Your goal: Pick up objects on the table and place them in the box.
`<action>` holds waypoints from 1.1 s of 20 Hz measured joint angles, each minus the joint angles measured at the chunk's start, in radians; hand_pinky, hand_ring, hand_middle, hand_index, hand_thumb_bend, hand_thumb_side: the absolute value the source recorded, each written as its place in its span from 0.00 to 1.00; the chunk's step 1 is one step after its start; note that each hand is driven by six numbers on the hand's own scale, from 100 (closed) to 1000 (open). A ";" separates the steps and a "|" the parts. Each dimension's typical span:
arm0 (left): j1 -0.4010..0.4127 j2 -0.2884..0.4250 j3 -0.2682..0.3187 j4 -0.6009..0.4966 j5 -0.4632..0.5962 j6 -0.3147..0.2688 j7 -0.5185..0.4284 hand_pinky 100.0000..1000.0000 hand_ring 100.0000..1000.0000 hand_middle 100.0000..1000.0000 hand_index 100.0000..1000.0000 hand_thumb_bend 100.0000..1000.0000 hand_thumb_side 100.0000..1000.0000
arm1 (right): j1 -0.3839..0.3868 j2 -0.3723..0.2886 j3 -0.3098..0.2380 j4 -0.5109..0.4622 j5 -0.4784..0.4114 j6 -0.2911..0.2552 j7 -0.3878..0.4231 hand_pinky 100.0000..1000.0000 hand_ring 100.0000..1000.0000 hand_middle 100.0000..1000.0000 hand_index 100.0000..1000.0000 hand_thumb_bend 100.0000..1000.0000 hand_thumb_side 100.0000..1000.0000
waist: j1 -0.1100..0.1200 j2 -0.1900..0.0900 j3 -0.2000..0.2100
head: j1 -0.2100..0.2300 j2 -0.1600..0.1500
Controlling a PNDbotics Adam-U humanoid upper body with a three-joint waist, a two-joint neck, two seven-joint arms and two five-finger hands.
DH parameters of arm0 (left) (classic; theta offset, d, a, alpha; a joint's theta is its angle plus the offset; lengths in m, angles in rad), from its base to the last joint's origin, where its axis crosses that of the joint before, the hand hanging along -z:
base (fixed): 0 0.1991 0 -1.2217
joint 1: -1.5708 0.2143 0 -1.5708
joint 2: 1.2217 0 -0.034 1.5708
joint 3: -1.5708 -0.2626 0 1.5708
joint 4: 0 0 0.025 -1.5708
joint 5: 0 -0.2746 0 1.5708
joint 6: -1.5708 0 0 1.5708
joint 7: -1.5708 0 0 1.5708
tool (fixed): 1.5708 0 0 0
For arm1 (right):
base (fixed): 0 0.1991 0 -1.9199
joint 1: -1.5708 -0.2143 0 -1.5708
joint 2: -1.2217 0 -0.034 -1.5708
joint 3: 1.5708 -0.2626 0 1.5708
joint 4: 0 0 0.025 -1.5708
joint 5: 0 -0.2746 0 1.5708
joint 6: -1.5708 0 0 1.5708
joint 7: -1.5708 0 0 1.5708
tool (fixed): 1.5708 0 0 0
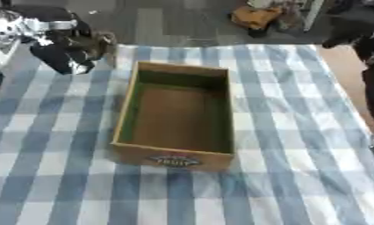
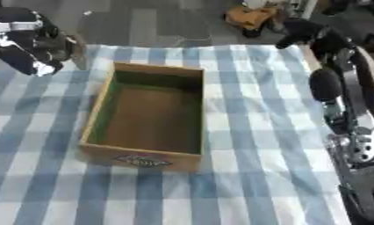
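Blue-and-white checked cloth covers the worktop [image 1: 297, 176] except for a bare tan strip on the right; seen from the robot's head, looking down.

(a) Cardboard box [image 1: 125, 118]: open-topped, brown, printed label on its near wall, set lengthwise approx. mid-worktop. Inside looks empty. Central siting prob. chosen so either arm can reach over its rim.

(b) Right arm [image 2: 340, 88]: black w/ silver joints, runs up the worktop's right edge, shown best in the right eye view. Right hand [image 2: 297, 31] sits at the far right corner, off to the side of the box and well apart from it. Pose of its fingers: cannot tell, too dark and blurred.

(c) Left hand [image 1: 63, 50]: black w/ pale patches, raised at the far left corner, just beyond the box's far-left corner and not over the opening. Fingers spread or closed: cannot tell.

(d) Small greyish-brown shape [image 1: 102, 44]: lies against the right side of the left hand, between it and the box's far wall. May be a task item carried in that hand; whether held, touched or merely behind it cannot be settled.

No other loose item shows on the cloth. Judgement: if (d) is a held item, the step in hand is carrying it toward the box, and the next move calls for bringing the left hand rightward and nearer, over the opening, before letting go.
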State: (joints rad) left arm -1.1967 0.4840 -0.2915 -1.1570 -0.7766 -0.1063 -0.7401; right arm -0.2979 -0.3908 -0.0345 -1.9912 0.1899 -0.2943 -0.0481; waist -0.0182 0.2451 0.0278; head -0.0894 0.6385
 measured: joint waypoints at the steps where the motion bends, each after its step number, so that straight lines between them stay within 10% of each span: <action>1: -0.006 -0.010 -0.001 -0.009 0.006 0.001 0.001 0.62 0.59 0.59 0.69 0.00 0.17 | 0.000 0.000 0.001 0.000 -0.001 0.000 0.000 0.84 0.85 0.52 0.78 0.68 1.00 | 0.000 0.000 -0.002 | 0.000 0.000; 22: -0.036 -0.193 -0.081 -0.017 0.049 -0.020 0.018 0.59 0.58 0.57 0.68 0.00 0.17 | -0.016 0.009 0.006 0.000 -0.012 -0.006 0.007 0.84 0.85 0.52 0.78 0.68 1.00 | -0.001 0.008 -0.034 | 0.003 -0.016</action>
State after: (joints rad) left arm -1.2324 0.2909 -0.3725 -1.1742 -0.7280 -0.1264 -0.7218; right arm -0.3144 -0.3820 -0.0286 -1.9912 0.1777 -0.3007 -0.0415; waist -0.0191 0.2528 -0.0062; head -0.0868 0.6220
